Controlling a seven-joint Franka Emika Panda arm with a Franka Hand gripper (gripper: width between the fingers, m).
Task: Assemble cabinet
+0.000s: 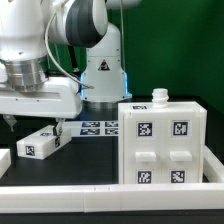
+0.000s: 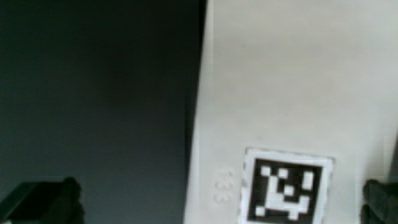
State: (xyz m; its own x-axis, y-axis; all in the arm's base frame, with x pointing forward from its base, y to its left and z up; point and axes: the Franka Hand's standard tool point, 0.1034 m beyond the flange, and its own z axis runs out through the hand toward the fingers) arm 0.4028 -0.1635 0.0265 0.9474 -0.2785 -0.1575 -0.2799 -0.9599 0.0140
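Note:
The white boxy cabinet shell (image 1: 165, 145) stands at the exterior view's right, with several black-and-white tags on its front and a small knob (image 1: 158, 97) on top. A loose white cabinet part (image 1: 40, 143) with a tag lies on the dark table at the left. It shows in the wrist view (image 2: 294, 110) with its tag (image 2: 285, 187). My gripper (image 1: 10, 122) hangs just above that part. In the wrist view the gripper (image 2: 210, 200) is open and empty. One dark fingertip (image 2: 45, 200) is over bare table, the other (image 2: 377, 195) over the part.
The marker board (image 1: 100, 127) lies flat behind the loose part, near the arm's base (image 1: 103, 70). Another white piece (image 1: 3, 160) sits at the far left edge. A white rail (image 1: 110, 191) runs along the table's front.

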